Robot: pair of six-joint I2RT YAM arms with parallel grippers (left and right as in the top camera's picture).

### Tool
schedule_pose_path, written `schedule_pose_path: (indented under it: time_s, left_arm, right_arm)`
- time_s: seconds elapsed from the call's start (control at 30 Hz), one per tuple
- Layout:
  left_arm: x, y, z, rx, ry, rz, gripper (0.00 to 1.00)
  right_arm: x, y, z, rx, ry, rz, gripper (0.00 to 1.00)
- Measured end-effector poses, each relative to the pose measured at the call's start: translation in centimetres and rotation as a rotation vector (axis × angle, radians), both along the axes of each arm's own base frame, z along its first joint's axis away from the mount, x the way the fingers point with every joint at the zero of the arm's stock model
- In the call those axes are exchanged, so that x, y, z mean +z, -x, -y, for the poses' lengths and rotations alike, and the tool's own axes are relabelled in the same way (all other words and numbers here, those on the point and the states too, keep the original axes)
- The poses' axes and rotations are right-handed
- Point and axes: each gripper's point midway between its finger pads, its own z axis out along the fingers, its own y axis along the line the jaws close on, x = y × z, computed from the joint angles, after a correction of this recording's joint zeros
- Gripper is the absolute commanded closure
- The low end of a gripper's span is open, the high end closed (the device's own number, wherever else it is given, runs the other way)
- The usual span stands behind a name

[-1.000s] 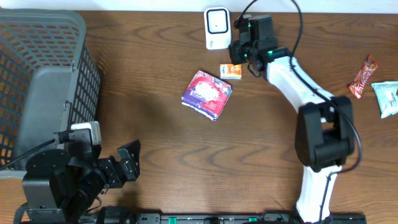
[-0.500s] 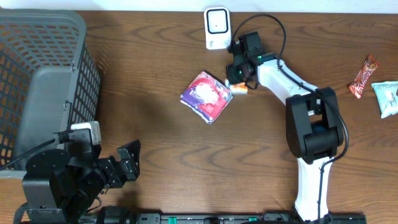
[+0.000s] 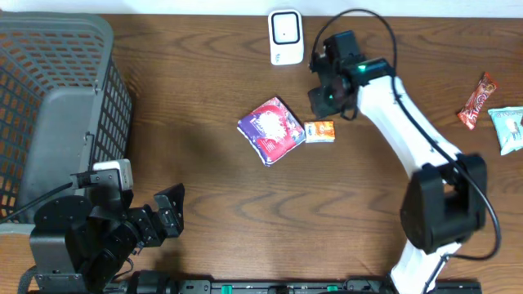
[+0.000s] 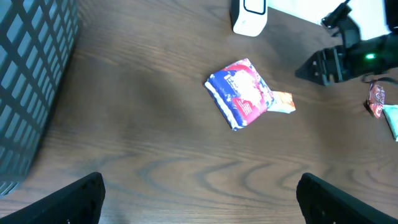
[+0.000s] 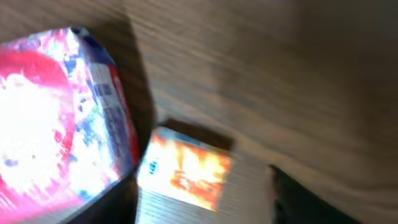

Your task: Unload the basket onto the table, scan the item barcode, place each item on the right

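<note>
A small orange packet (image 3: pixel 319 131) lies on the worktop (image 3: pixel 204 180) against a pink-and-blue pouch (image 3: pixel 271 129), near the right gripper (image 3: pixel 322 101), whose jaws are apart and empty. Its print is blurred and unreadable.

I'm seeing the packet (image 3: pixel 319 131) lying just ahead of the right gripper (image 3: pixel 323 103), touching the pouch (image 3: pixel 271 129) beyond it; the scanner (image 3: pixel 286 37) is sitting behind.

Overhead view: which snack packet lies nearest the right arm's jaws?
The small orange packet, close beside the right arm's jaws; the red-and-blue pouch lies beyond it, the brown bar and teal packet far off.
</note>
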Motion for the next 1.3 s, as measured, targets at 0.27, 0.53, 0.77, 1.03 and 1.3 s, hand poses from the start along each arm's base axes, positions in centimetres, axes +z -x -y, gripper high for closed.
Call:
schedule_pose_path:
  time_s: [0.27, 0.53, 0.77, 1.03, 1.3]
  left_arm:
    - [0.0, 0.0, 0.0, 0.000, 0.000, 0.000, 0.02]
    - [0.0, 0.0, 0.0, 0.000, 0.000, 0.000, 0.02]
    - [0.0, 0.0, 0.0, 0.000, 0.000, 0.000, 0.02]
    - [0.0, 0.0, 0.0, 0.000, 0.000, 0.000, 0.02]
    - [0.0, 0.0, 0.0, 0.000, 0.000, 0.000, 0.02]
  right_arm:
    - [-1.9, 3.4, 1.8, 0.262, 0.164, -0.134, 0.35]
    - [-5.0, 5.0, 1.7, 0.378, 0.226, -0.183, 0.40]
    - [-8.2, 6.2, -0.2, 0.470, 0.349, -0.127, 0.44]
    - [-10.0, 4.4, 1.0, 0.437, 0.492, 0.016, 0.49]
    - [-9.8, 2.7, 1.5, 0.368, 0.514, 0.099, 0.99]
